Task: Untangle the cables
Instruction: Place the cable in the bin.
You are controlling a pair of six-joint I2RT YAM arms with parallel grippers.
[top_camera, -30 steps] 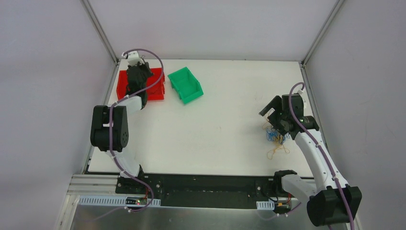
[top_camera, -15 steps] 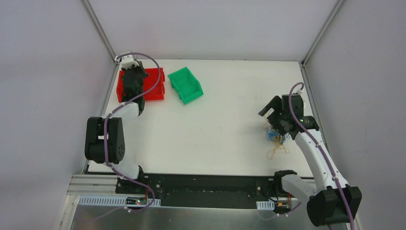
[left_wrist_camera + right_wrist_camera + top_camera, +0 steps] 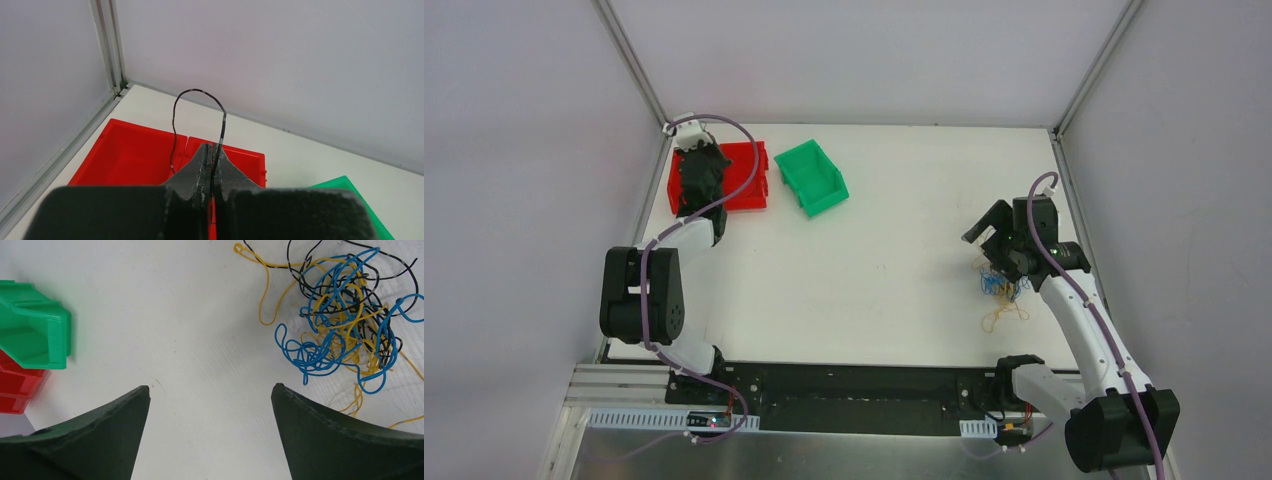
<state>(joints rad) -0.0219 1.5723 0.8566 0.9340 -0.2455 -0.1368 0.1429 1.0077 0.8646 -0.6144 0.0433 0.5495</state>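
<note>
Cables tangled, ahead of right claw

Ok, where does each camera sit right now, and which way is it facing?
Top external: fixed above and behind the bases, looking down on the white table; left arm and right arm both show.
Left wrist: above the red plastic bin, facing the far-left corner; left jaws shut on a thin black wire.
Right wrist: looking down at the table; right jaws open, the blue, yellow and black cable tangle up right.
Shared: the green plastic bin appears in all three.
</note>
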